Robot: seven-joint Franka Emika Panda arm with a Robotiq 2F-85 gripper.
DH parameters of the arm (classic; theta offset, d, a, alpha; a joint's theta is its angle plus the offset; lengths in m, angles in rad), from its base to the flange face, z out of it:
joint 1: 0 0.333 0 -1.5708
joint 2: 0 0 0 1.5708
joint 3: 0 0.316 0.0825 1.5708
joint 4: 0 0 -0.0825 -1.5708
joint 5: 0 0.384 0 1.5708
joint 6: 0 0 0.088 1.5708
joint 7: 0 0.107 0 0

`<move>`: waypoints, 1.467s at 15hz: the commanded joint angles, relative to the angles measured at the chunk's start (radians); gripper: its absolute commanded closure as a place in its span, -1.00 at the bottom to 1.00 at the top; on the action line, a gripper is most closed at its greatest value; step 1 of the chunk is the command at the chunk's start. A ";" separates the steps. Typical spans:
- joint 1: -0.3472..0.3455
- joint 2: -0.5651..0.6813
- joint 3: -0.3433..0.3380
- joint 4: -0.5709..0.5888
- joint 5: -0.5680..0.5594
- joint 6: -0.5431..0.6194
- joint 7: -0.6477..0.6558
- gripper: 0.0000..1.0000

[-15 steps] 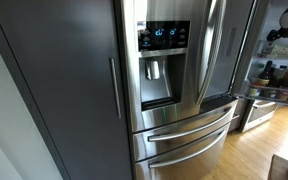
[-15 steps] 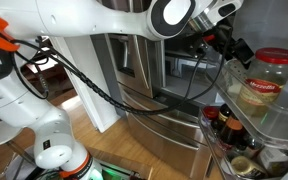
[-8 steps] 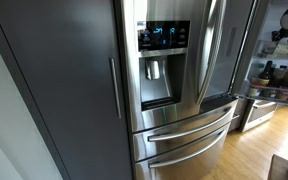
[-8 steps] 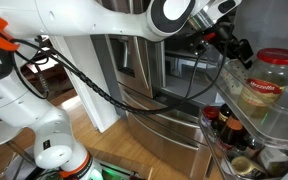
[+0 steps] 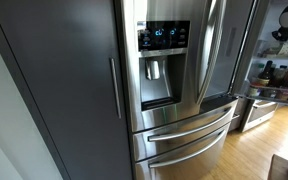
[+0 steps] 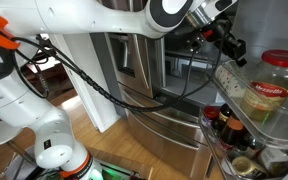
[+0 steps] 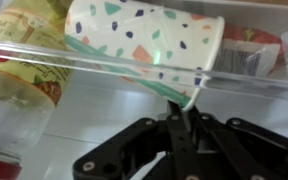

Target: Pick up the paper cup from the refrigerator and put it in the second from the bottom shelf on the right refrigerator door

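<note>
Since half a second ago the jar [image 6: 277, 92] and its shelf [image 6: 239, 97] have slid a touch rightward in an exterior view. My claw [image 7: 184, 108] is pinched narrow on the rim of the cup [image 7: 144, 45] (confetti-speckled), which sits just beside the jar, behind the shelf's clear rail [image 7: 259, 85].

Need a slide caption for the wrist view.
Gripper pinches the rim of the paper cup, tipped sideways behind a clear shelf rail, beside a jar.
</note>
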 commanded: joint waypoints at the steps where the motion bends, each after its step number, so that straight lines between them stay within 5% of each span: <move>1: 0.015 -0.006 -0.013 0.012 0.000 -0.035 0.049 0.97; 12: 0.018 -0.050 -0.055 0.024 0.216 0.010 0.058 0.98; 22: 0.006 -0.090 -0.041 -0.034 0.146 0.105 0.063 0.98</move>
